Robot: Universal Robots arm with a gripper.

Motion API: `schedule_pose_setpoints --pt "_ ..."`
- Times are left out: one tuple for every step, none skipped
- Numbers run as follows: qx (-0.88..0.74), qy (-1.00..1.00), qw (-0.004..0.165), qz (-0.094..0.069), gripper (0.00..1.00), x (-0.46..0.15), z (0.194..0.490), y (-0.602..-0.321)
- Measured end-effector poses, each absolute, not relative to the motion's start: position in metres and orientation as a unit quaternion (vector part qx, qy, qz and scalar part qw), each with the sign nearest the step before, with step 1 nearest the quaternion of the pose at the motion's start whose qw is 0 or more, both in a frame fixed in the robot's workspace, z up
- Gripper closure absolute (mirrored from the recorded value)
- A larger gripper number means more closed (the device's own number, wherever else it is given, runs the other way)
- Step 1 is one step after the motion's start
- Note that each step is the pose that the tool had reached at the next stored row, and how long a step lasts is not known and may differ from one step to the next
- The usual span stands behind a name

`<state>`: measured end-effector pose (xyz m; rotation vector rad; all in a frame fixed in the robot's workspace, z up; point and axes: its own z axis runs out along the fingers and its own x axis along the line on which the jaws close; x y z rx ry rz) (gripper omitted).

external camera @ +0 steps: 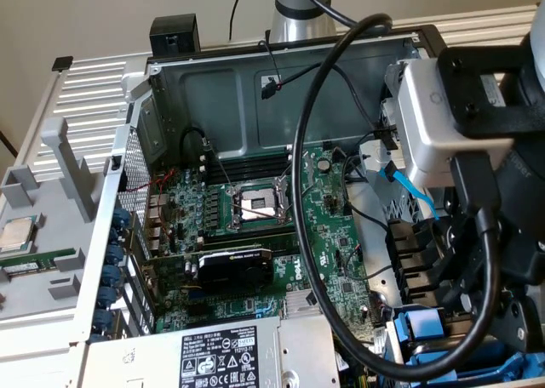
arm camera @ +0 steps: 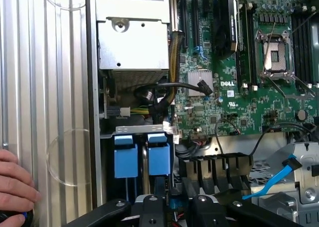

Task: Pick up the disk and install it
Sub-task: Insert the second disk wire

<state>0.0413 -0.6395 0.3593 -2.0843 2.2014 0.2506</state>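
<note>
pincer: black fingers (arm camera: 169,207) low over the drive bay corner of the open PC case (external camera: 281,73); whether apart, together or clamped on anything, cannot tell
disk: blue carriers (arm camera: 148,155) sit side by side in the bay just beyond the pincer tips; no silver drive body or label visible, so can't confirm which is the disk or whether it is seated
relation: carriers lie straight ahead of the tips, long axis running toward the pincer, parallel to the case wall
nearby: power supply (arm camera: 132,43) beyond the bay, motherboard (arm camera: 234,62) alongside
exterior: arm head hangs over blue carrier (external camera: 426,328) at the view's lower right
hand: person's hand (arm camera: 15,187) on the counter outside the case
</note>
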Motion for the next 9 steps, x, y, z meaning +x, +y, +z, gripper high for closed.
schedule_pose_setpoints --pt "-0.684 0.723 0.050 0.083 0.73 0.0413 0.3592 -0.6395" --pt "-0.684 0.723 0.050 0.083 0.73 0.0413 0.3592 -0.6396" --pt "-0.684 0.723 0.050 0.083 0.73 0.0413 0.3592 -0.6395" --pt "-0.684 0.723 0.049 0.083 0.73 0.0413 0.3592 -0.6395" --pt "-0.684 0.723 0.049 0.083 0.73 0.0413 0.3592 -0.6396" --pt "-0.684 0.723 0.049 0.084 0.73 0.0413 0.3591 -0.6396" --pt "-0.684 0.723 0.050 0.084 0.73 0.0413 0.3590 -0.6397" --pt "-0.684 0.723 0.050 0.084 0.73 0.0413 0.3589 -0.6398" --pt "-0.684 0.723 0.051 0.085 0.73 0.0413 0.3588 -0.6399"
